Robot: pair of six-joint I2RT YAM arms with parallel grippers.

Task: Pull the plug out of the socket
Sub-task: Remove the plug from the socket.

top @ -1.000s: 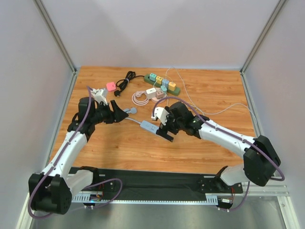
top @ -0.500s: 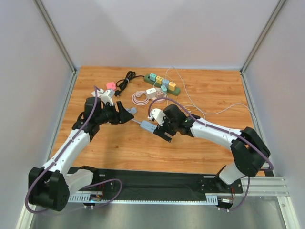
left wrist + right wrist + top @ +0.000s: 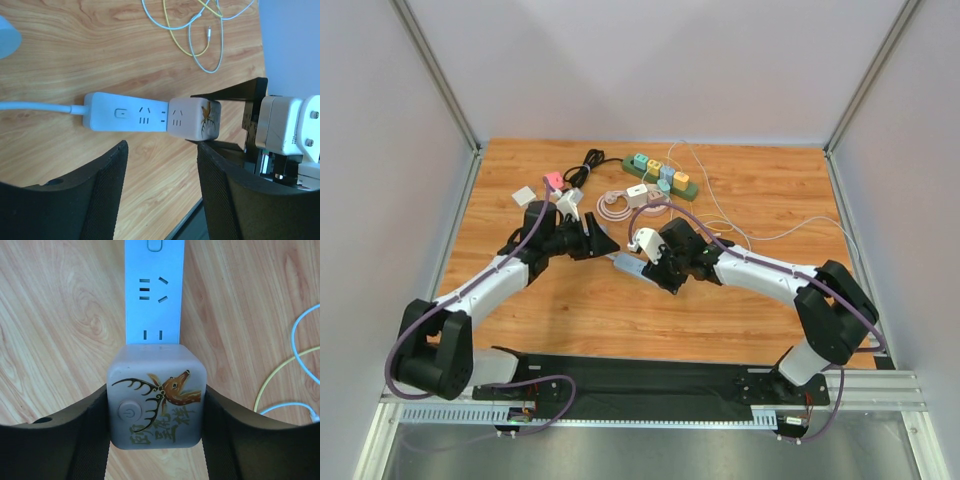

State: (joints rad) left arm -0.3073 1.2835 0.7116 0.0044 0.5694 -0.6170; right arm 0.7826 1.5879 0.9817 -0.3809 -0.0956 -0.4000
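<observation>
A white socket strip (image 3: pixel 125 112) lies flat on the wooden table, its cable running off to the left. A pale cube plug (image 3: pixel 156 395) with a deer picture sits in the end of the strip (image 3: pixel 154 290). My right gripper (image 3: pixel 156 407) is shut on this plug, one pad pressed against each side. In the top view that gripper (image 3: pixel 655 272) covers most of the plug. My left gripper (image 3: pixel 162 192) hangs open just short of the strip, nothing between its fingers (image 3: pixel 95 200). From above, the left gripper (image 3: pixel 605 246) is close to the strip's (image 3: pixel 624 265) cable end.
A green power strip (image 3: pixel 660 176) carrying coloured cubes lies at the back. Near it are a black cable (image 3: pixel 582 165), a pink adapter (image 3: pixel 552 181), a white adapter (image 3: pixel 524 196) and a pink coiled cable (image 3: pixel 615 207). Thin white and yellow cables (image 3: pixel 760 235) trail to the right.
My right gripper has come down onto the plug and closed from wide open to a grip on it. My left arm has swung right, toward the strip.
</observation>
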